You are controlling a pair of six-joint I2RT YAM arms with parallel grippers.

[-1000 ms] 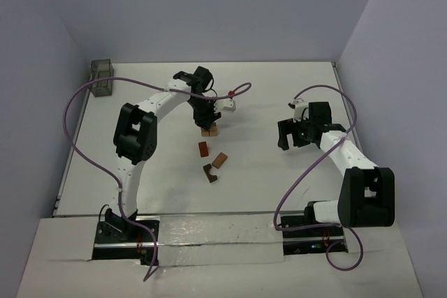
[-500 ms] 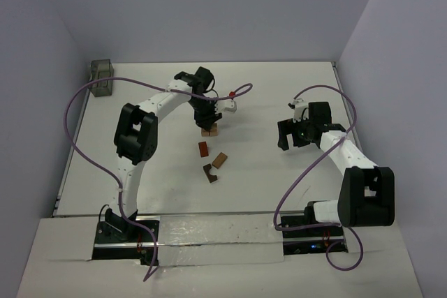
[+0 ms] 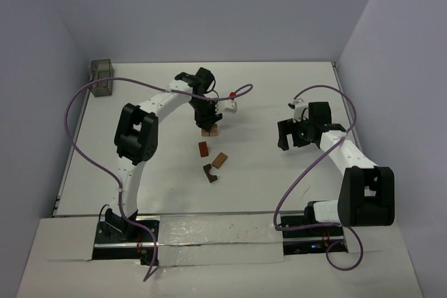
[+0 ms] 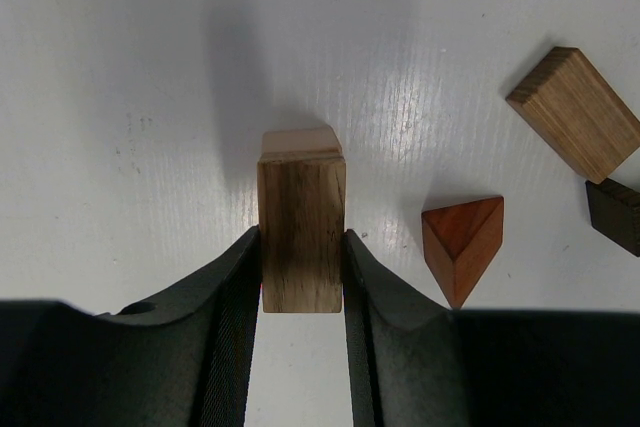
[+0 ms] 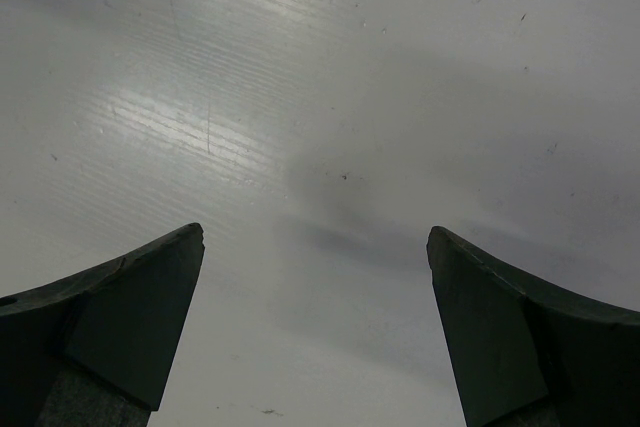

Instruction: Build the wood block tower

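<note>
The left gripper [image 4: 302, 247] pinches a tan block [image 4: 301, 197]; a reddish wedge [image 4: 462, 242] lies near at 3 o'clock, a tan cuboid [image 4: 575, 112] at 2 o'clock. The right gripper [image 5: 315, 247] is spread wide above the table [image 5: 300, 67].

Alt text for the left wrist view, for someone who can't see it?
Two black fingers clamp a tan wood block over a white table, a paler block just beyond it. To the right lie a reddish triangular wedge, a second tan block and, at the edge, a dark brown piece.
</note>
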